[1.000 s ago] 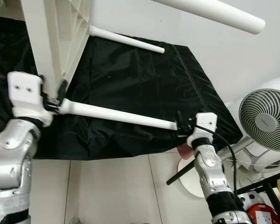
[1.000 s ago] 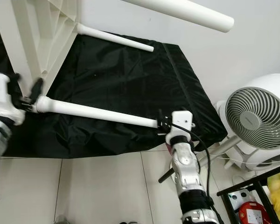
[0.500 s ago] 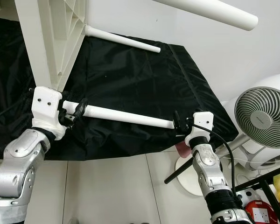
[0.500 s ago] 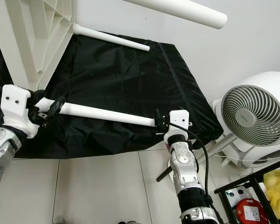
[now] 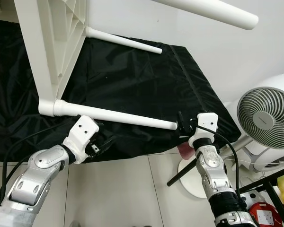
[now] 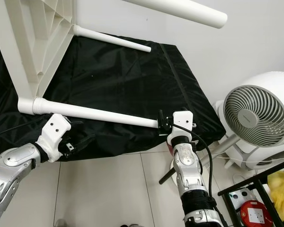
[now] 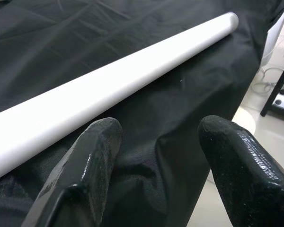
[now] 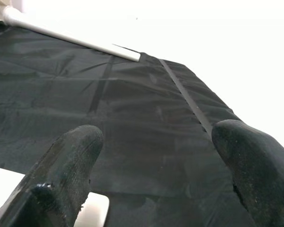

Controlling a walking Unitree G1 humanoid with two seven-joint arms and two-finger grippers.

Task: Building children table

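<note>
Table (image 5: 47,42) tipped on black sheet (image 5: 132,75), near leg (image 5: 118,117) seated; left claw (image 7: 156,156) released beside it; right claw (image 5: 183,126) released at leg tip; next likely: check tightness

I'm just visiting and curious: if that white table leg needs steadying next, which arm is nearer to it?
Probably the right. The right gripper is open at the free end of the leg, one finger against its tip. The left gripper is open too, but hangs below the leg over the black cloth.
</note>
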